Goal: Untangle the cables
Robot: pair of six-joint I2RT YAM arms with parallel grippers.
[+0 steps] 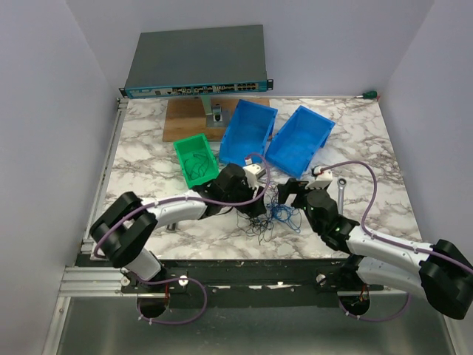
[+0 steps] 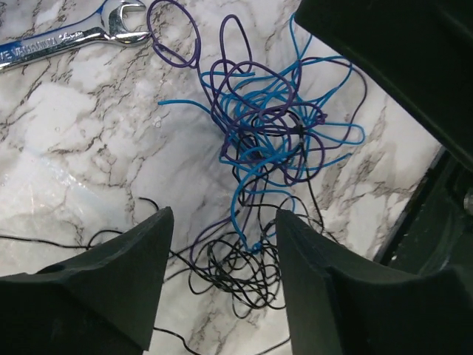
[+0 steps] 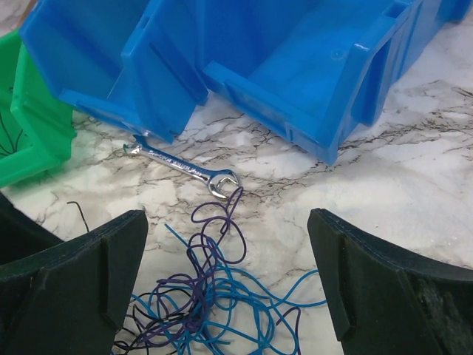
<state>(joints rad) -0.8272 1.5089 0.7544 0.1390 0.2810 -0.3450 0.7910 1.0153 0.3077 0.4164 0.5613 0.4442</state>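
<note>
Closest in, the left gripper [image 2: 222,222] has its jaws spread apart and holding nothing, its two dark fingers [image 2: 111,288] low over the marble surface [image 1: 369,148]. The cables [image 2: 266,140] lie right there in front of it. A small clump of black strands sits in the gap between those fingers, and just past it is a knot of blue and purple loops. I can't tell from here whether either finger actually touches a strand. The right gripper [image 3: 228,218] faces the same tangle from the other side. Its jaws are also released, set wide and empty, with the blue and purple wires [image 3: 214,310] bunched on the surface between its fingertips. Seen from above, the cables [image 1: 277,213] form one scribbly heap between the two wrists, near the front middle of the surface, with a few black strands trailing out toward the near edge. Just beyond the heap lies a silver wrench [image 3: 181,163] flat on the marble, one purple loop reaching up to its open end. Behind the wrench stand two blue bins [image 1: 247,129] [image 1: 299,137], side by side and upright. To their left is a green bin [image 1: 181,151] with thin dark strands [image 1: 196,164] showing inside it. Farther back is a wooden board [image 1: 185,118], and behind that a grey network switch [image 1: 196,66] against the wall.
</note>
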